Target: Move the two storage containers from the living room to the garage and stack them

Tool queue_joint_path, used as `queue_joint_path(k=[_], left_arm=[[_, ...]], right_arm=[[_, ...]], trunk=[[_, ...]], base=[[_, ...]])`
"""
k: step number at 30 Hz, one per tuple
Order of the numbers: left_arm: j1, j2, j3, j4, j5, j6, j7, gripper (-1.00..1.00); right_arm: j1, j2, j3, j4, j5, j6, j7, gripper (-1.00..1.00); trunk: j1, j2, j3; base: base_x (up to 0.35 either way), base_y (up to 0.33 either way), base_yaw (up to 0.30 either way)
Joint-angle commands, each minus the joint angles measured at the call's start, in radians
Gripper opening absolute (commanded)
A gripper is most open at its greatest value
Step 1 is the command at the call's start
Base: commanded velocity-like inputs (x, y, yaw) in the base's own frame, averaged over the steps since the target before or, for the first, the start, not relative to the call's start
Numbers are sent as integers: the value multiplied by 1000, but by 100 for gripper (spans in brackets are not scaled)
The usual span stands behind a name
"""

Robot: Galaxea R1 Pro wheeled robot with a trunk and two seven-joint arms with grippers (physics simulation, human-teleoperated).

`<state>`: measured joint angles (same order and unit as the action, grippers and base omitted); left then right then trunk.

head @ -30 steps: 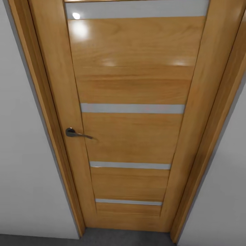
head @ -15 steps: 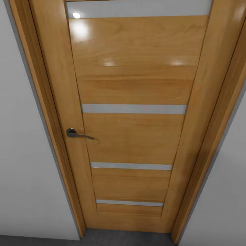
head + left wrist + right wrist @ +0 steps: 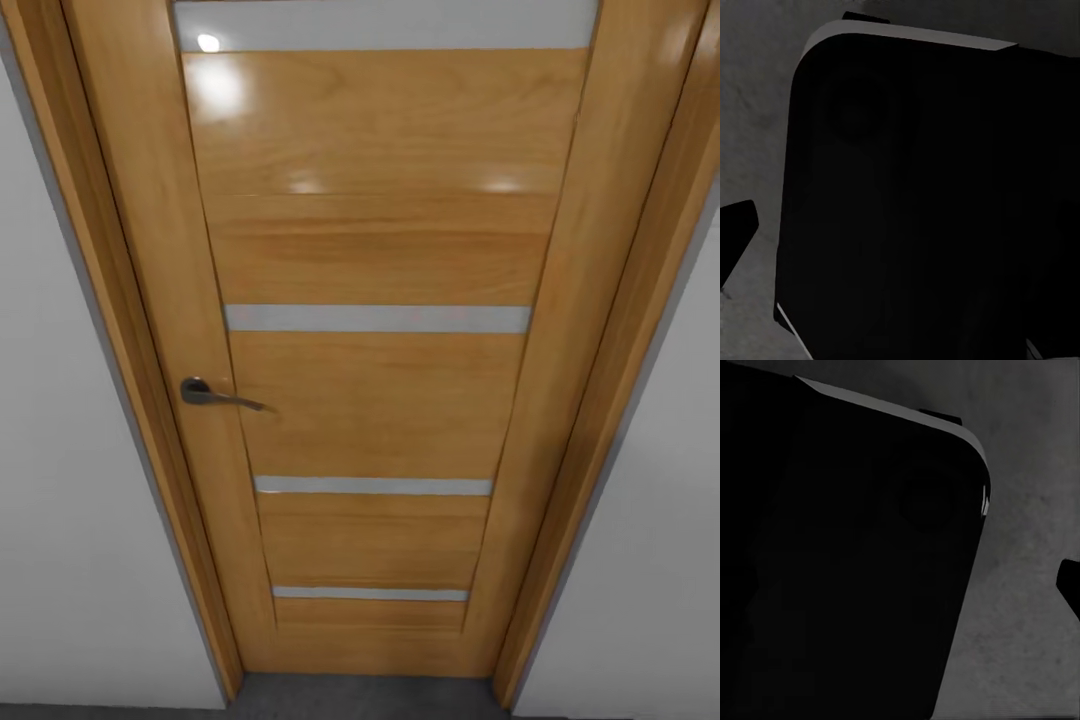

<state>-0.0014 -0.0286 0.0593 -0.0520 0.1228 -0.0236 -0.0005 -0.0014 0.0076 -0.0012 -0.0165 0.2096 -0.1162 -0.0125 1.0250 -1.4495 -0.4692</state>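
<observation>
Straight ahead in the head view, close and shut: an orange-wood door (image 3: 380,400) with glossy grain, four horizontal frosted glass slits (image 3: 378,318), a dark metal lever handle (image 3: 215,394) at its left edge, plain white walls (image 3: 60,520) on both sides and a strip of dull dark-grey mottled concrete floor (image 3: 360,698) at its foot. In each wrist view, the same mottled grey floor (image 3: 750,127) behind a large black rounded-cornered robot body part (image 3: 922,210), with a dark fingertip (image 3: 735,232) at the frame edge of the left and another (image 3: 1069,585) at the edge of the right. Cannot tell how far either gripper is open or whether anything is held; no orange-red container anywhere near either fingertip.
</observation>
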Motion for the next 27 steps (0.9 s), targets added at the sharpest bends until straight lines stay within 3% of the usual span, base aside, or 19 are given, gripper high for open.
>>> queue_joint_path(k=[1,9,27], left_arm=[[0,0,5,0,6,-2,0,100],[0,-1,5,0,6,-2,0,100],[0,-3,8,1,7,-1,4,100]], right_arm=[[0,0,-1,-1,6,-2,-1,100],[0,0,-2,-1,6,-1,-1,100],[0,0,5,4,5,12,-1,100]], trunk=[[0,0,-1],[0,0,-1],[0,0,-1]], base=[[0,0,-205],[0,0,-136],[0,0,-7]])
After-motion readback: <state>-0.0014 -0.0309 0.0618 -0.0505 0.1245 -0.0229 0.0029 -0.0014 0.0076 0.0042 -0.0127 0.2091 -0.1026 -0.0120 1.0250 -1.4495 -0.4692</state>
